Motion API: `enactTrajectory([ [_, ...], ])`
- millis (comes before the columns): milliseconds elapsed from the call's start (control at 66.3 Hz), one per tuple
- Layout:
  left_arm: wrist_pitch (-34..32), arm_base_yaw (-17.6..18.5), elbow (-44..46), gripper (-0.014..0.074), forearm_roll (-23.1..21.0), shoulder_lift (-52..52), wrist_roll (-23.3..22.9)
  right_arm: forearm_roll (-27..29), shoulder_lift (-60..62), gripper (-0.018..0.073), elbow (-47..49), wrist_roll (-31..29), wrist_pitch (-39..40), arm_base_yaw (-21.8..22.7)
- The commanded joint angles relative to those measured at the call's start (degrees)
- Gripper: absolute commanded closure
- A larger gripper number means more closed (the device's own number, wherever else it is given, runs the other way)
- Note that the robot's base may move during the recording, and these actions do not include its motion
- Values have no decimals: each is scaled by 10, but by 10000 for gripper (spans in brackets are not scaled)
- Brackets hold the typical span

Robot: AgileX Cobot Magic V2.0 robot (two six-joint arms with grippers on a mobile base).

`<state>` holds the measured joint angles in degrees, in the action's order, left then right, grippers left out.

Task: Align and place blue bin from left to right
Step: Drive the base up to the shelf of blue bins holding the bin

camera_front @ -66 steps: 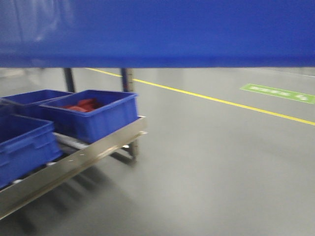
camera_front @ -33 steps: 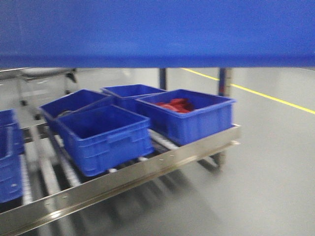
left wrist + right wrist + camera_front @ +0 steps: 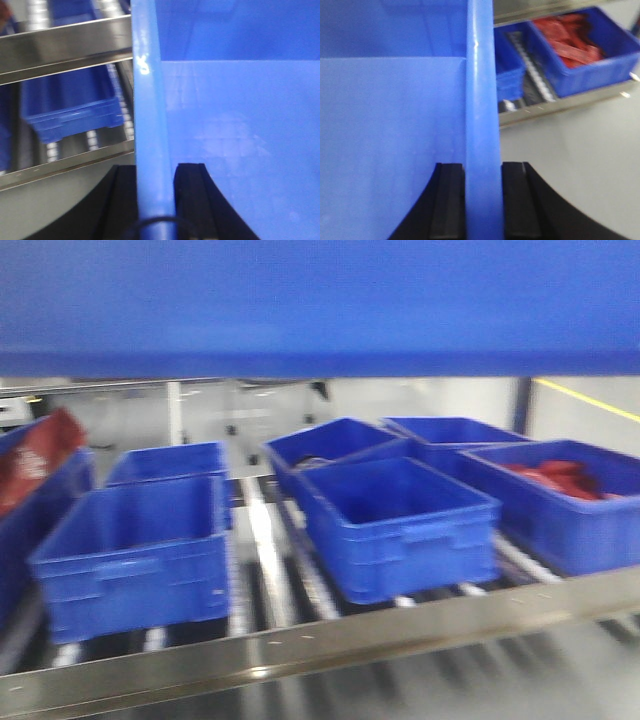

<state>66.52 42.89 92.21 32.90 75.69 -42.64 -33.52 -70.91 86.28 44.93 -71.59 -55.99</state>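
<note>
Left gripper point(image 3: 155, 172): its black fingers clench the upright side wall of the blue bin point(image 3: 240, 125), one inside and one outside.
Right gripper point(image 3: 483, 170): clamped the same way on the bin's opposite wall.
Blue bin: carried between both arms on the near side of the rack point(image 3: 330, 645); its wall spans the top of the front view.
Rack: steel-railed roller shelf bearing smaller blue tubs point(image 3: 400, 525) in rows.
Right tub point(image 3: 575, 515): holds red parts point(image 3: 555, 478).
Front view: blurred.
</note>
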Motion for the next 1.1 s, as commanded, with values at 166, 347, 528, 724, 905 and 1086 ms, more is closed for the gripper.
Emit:
enactTrajectory([
  [166, -80, 8, 11, 707, -16, -4, 5, 0, 1, 639, 9, -7, 171, -3],
  [347, -80, 8, 11, 707, -16, -4, 5, 0, 1, 639, 9, -7, 171, -3],
  [528, -80, 8, 11, 707, -16, -4, 5, 0, 1, 639, 9, -7, 171, -3],
  [724, -80, 8, 11, 707, -16, -4, 5, 0, 1, 639, 9, -7, 171, -3],
  [905, -80, 8, 11, 707, -16, -4, 5, 0, 1, 639, 9, -7, 171, -3],
  [1086, -80, 8, 11, 707, -16, -4, 5, 0, 1, 639, 9, -7, 171, -3],
])
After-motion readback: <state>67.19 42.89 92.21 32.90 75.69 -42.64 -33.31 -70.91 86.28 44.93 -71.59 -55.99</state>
